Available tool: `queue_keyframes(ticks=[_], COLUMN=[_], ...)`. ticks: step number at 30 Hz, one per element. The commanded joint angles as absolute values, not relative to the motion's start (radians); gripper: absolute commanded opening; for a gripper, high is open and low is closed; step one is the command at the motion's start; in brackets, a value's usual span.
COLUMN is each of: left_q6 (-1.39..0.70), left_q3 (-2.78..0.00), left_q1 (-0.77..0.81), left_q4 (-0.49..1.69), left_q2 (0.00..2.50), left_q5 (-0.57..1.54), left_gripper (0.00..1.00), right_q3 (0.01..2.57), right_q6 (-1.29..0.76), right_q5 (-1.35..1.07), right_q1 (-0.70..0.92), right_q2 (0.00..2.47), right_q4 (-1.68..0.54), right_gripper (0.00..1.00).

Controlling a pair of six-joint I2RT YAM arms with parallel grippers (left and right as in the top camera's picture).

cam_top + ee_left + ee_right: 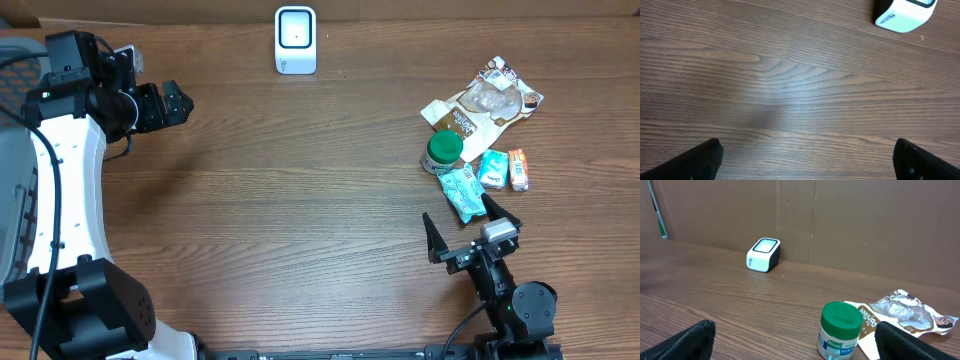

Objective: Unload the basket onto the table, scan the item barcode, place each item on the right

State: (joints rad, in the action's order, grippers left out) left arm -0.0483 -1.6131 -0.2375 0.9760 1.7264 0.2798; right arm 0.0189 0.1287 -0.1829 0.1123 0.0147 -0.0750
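The left jaws are standing apart, empty, above the worktop (300, 200) near the scanner (296, 40). The right jaws, likewise apart, are facing the green-lidded jar (444, 150).

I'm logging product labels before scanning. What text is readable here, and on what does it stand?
"Knorr": on the label of the green-lidded jar.
White box-shaped scanner: grey lettering on its side, too blurred to read.
Cream snack pouch: brown wording, not clearly legible.
Teal packets and orange packet: print too small to read.

Matt wood-grain table (300, 200); glossy white plastic scanner (296, 40).
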Motion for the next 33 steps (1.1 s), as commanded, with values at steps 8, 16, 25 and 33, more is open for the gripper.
queue_keyframes(ticks=[8,16,25,33], left_q6=[-0.025,-0.025,-0.025,-0.025], left_q3=[-1.637,-1.637,-1.637,-1.637], left_q1=[-0.234,-0.192,-0.048,-0.039], left_q4=[0.976,0.976,0.976,0.986], left_q2=[1.694,1.490,1.148,0.909], left_q5=[0.281,0.281,0.281,0.281], left_gripper=[1.00,1.00,1.00,1.00], right_q3=[0.008,0.008,0.008,0.008], right_q6=[0.132,0.132,0.132,0.132], right_q5=[-0.178,-0.178,-0.178,-0.178], right_q1=[0.117,0.117,0.117,0.117], right_q2=[0.003,0.003,0.003,0.003], right_q4=[-0.068,-0.068,-0.068,-0.068], right_gripper=[1.00,1.00,1.00,1.00])
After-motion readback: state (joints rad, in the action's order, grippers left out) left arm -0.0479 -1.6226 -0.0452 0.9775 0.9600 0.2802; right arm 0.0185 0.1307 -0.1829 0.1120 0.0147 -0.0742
